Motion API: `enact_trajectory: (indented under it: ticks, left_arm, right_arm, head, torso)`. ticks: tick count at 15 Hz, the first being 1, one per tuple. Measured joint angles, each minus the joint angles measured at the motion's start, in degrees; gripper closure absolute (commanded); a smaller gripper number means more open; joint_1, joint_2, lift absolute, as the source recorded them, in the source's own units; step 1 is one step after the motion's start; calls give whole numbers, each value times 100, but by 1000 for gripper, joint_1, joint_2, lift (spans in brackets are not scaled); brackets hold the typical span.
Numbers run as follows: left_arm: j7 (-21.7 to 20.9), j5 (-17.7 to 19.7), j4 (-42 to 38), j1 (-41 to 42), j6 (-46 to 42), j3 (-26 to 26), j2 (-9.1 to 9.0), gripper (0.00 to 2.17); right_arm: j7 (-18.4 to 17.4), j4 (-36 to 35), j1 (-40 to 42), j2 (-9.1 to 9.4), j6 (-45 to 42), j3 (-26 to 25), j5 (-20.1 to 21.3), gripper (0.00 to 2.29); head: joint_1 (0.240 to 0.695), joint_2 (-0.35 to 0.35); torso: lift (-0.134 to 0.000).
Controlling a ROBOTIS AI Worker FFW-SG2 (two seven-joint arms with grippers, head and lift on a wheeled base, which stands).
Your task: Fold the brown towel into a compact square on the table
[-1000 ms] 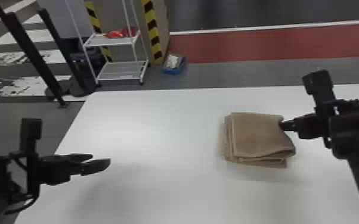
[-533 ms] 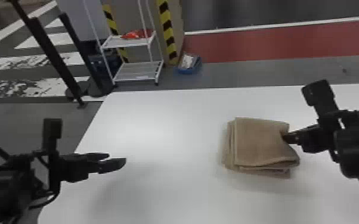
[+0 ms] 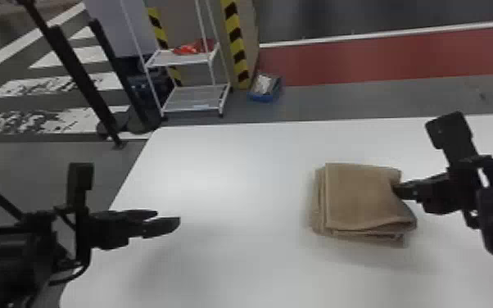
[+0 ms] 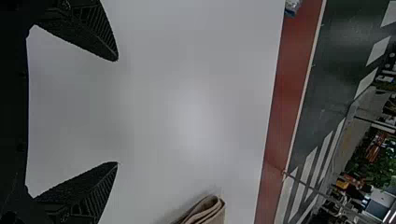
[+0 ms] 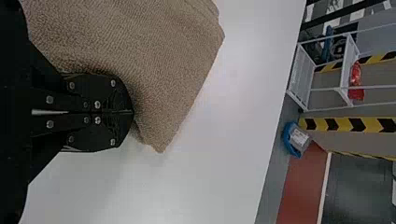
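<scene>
Touching the right gripper (image 3: 401, 191), the brown towel (image 3: 356, 196)

From the robot's head, one camera looks forward and down across the white surface (image 3: 237, 184). Wrist cameras face outward over it at closer range, the right one tight on the brown towel (image 5: 154, 60). Head and right wrist views share the shelf rack (image 3: 196, 97); all three catch the red floor strip (image 3: 381, 59).
</scene>
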Motion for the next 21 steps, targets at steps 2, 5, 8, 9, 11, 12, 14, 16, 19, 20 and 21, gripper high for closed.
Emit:
enact_trajectory:
  ticks: [2, 5, 8, 9, 11, 12, 14, 16, 19, 20, 21]
  left_arm:
    - [-34, 4, -42, 21, 9, 3, -1, 90]
    - [-34, 83, -183, 105, 49, 71, -32, 80]
    - [9, 273, -589, 181, 260, 266, -306, 53]
    - [45, 353, -769, 223, 299, 360, -476, 53]
    - [132, 491, -1162, 337, 317, 523, -961, 56]
    - [256, 612, -1290, 411, 242, 565, -1257, 56]
    - [670, 879, -1374, 710, -596, 521, -1822, 70]
    - [1431, 1096, -1342, 1281, -2618, 185, -2170, 70]
    - [2331, 1196, -1149, 1802, -4510, -368, -2270, 70]
    - [2661, 1132, -1073, 1869, -4859, -524, -2274, 70]
    - [2914, 993, -995, 1920, -5228, -669, -2276, 70]
  right_arm:
    - [188, -457, 297, 0, 33, -111, -68, 1241]
    - [394, -1642, 1071, 0, 99, -571, -438, -1]
    - [268, -2790, 1827, 0, -45, -1223, -1067, -1]
    - [193, -3057, 2041, 0, -195, -1406, -1268, -1]
    - [-33, -3453, 2507, 0, -737, -1733, -1679, -1]
    - [-134, -3554, 2767, 0, -1179, -1864, -1917, -1]
    - [-249, -3569, 3305, 0, -2340, -2009, -2344, 12]
    - [-520, -3432, 3697, 0, -3176, -2116, -2675, 12]
    - [-1122, -3303, 4125, 0, -4161, -2094, -2780, 16]
    - [-1397, -3259, 4257, 0, -4457, -1992, -2714, 16]
    - [-1657, -3198, 4365, 0, -4754, -1863, -2614, 16]
  head:
    - [695, 275]
    - [695, 276]
    - [695, 228]
    - [695, 210]
    - [695, 173]
    - [695, 156]
    - [695, 121]
    - [695, 109]
    - [695, 82]
    - [695, 84]
    - [695, 86]
  torso:
    - [-123]
    - [-123]
    - [-123]
    - [-123]
    - [-123]
    - [-123]
    - [-123]
    - [-123]
    - [-123]
    - [-123]
    - [-123]
